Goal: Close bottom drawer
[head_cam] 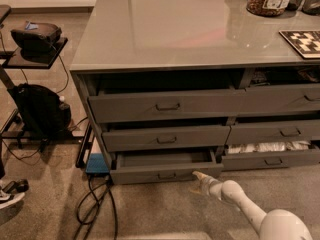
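Note:
The bottom drawer [165,158] is the lowest one in the left column of the grey cabinet. It stands pulled out, showing a plain flat grey tray. Its low front panel carries a small centre bar pull [166,175]. My gripper [199,178], on a white arm [240,201] coming from the lower right, is low above the floor. Its tip is at the right part of the drawer's front panel, right of the pull. I cannot tell whether it touches the panel.
Two taller drawers [165,106] above stand slightly out. The right column's lowest drawer [272,147] shows white bundles. A blue box [96,163] and black cables [97,204] lie on the floor left of the drawer. A black bag [42,109] and stand are further left.

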Action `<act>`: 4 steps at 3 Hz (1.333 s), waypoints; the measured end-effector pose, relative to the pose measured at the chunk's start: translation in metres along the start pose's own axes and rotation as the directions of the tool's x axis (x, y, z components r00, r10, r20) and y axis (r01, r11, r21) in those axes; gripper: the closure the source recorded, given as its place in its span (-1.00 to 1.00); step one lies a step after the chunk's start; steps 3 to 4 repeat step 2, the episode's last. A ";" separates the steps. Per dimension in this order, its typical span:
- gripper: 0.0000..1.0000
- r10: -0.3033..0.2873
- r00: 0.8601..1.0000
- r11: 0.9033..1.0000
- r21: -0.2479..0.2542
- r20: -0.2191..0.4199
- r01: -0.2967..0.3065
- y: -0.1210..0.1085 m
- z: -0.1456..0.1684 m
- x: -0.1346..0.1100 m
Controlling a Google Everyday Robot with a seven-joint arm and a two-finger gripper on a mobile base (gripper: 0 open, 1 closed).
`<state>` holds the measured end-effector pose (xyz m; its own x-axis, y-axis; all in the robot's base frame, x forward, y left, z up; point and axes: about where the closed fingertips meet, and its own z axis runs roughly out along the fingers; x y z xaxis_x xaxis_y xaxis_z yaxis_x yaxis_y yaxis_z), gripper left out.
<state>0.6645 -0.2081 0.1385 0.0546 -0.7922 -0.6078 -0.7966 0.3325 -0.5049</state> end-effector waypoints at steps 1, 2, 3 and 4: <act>-1.00 0.000 1.000 1.000 0.000 0.000 0.000 0.000 0.000 0.000; -1.00 0.000 1.000 1.000 0.000 0.000 0.000 0.000 0.000 0.000; -1.00 0.000 1.000 1.000 0.000 0.000 0.000 0.000 0.000 0.000; -1.00 0.000 1.000 1.000 0.000 0.000 0.000 0.000 0.000 0.000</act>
